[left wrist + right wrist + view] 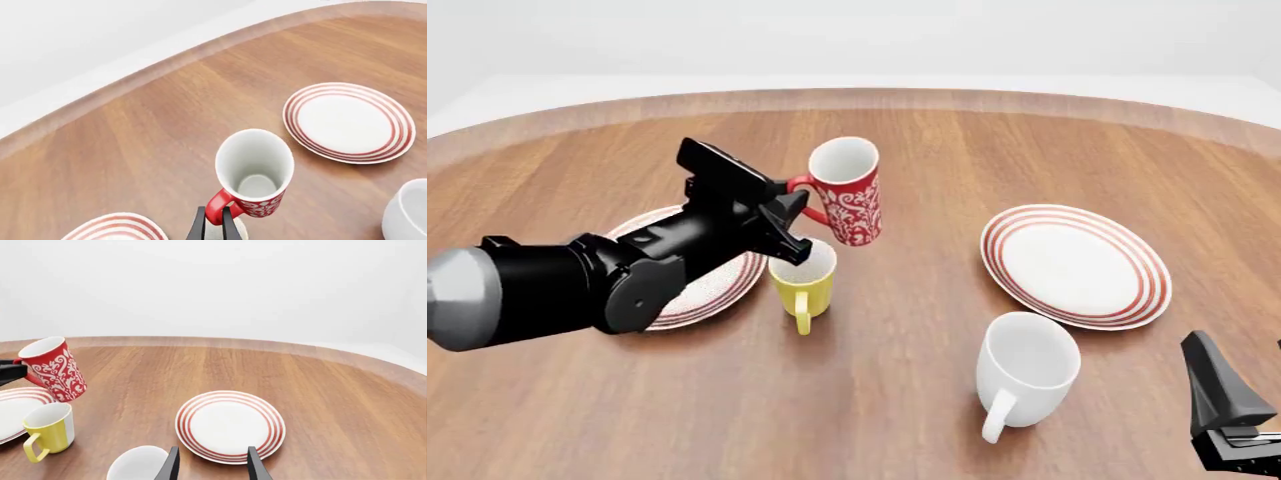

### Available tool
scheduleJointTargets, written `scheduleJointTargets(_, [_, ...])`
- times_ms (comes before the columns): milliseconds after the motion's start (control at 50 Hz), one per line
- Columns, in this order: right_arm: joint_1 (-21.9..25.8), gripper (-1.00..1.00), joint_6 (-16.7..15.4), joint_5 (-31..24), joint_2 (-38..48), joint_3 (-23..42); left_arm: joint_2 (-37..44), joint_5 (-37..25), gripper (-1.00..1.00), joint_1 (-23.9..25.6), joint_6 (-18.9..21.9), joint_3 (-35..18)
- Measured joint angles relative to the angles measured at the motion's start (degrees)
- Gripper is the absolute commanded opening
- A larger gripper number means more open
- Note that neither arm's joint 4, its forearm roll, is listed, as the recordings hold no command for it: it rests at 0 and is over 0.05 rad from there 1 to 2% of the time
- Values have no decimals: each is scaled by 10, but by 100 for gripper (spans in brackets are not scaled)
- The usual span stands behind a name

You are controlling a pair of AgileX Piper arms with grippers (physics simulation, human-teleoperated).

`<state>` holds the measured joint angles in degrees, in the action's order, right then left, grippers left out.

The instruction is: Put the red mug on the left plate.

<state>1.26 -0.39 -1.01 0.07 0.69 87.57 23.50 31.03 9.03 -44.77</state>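
I am holding the red mug (pixel 846 190) by its handle in the left end effector (pixel 790 222), tilted in the air above the yellow mug (pixel 802 281), beside the left plate (pixel 707 285). The right end effector (pixel 212 463) is resting spread wide over the bench (pixel 894 400).

The left claw (pixel 790 218) is clamping its fingers around a handle, arm reaching forward above the table (pixel 908 400). The right claw (pixel 212 462) is hanging low with fingers spread.

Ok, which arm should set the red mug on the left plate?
Left. Its end effector already holds the red mug by the handle, lifted beside the left plate. The right end effector is open, over by the other plate.
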Motion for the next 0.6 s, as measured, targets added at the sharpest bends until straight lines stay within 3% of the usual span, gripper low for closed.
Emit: scheduleJointTargets(600, [1, 100, -3, -3, 1, 3, -28, 28, -100, -65, 6, 43])
